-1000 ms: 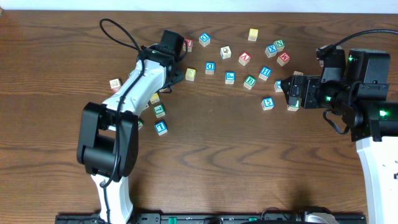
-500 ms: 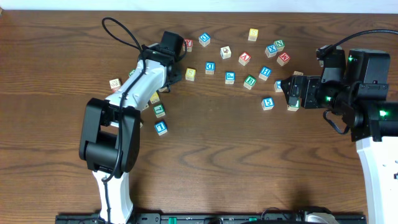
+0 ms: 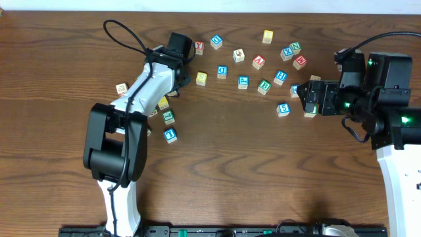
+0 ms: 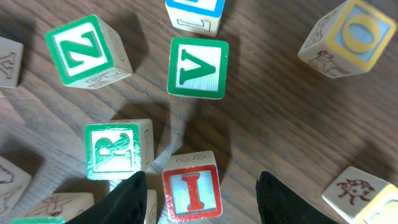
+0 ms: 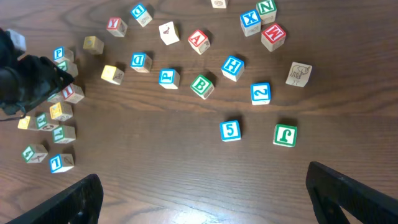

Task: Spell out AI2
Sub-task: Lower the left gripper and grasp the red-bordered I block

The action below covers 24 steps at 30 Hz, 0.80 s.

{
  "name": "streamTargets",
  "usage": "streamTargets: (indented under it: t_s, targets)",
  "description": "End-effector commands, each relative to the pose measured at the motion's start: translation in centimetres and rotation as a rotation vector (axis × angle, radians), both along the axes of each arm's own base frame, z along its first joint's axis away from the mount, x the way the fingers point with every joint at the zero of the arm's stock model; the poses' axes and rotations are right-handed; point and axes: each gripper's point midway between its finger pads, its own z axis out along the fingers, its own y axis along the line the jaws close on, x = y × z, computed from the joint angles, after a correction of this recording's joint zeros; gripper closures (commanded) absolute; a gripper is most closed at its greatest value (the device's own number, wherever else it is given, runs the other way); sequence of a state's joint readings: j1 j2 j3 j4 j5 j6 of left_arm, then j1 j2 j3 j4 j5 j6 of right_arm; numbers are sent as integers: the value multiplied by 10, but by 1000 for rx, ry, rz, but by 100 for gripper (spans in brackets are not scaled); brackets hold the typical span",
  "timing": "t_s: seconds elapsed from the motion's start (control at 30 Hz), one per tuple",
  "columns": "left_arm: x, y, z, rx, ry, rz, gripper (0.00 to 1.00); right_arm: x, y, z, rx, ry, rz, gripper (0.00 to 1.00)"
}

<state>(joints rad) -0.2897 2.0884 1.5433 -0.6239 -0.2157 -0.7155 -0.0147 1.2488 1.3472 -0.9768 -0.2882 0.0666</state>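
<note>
AI2's red "I" cube [image 4: 191, 191] face up low in the left wrist view, on the wooden surface [image 3: 263, 171]. Straddled by the left tool [image 4: 200, 190], jaws apart, a strip of bare wood on the right, another cube's edge on the left, dark fingers [image 4: 127, 202] not touching it. Just beside it on the left, a green-lettered cube [image 4: 118, 148]; farther up, a green "V" cube [image 4: 198, 67] and a green "Z" cube [image 4: 87, 51]. Red "A" cube [image 5: 198, 38] well apart from there, in the middle scatter near a blue "H" cube [image 5: 232, 67]. Blue "2" cube [image 5: 260, 93] down to the right of the "H", between it and a green "J" cube [image 5: 285, 134], near a blue "5" cube [image 5: 230, 130]. Right tool [image 5: 214, 196] over bare wood, jaws spread wide, gripping nothing.
</note>
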Motion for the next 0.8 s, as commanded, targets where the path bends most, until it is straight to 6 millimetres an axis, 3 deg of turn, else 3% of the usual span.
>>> streamTargets:
  t_s: [0.0,0.27,0.77]
  targets:
    - [-6,4,-24,18,50,22,44,-1,-1,2,-8,-7,5,1]
    - [-6,4,-28,22,59,19,45,-2,-1,-2,-8,4,5,1]
    - [-8,4,-33,19,73,17,62,-2,-1,-2,-8,3,5,1]
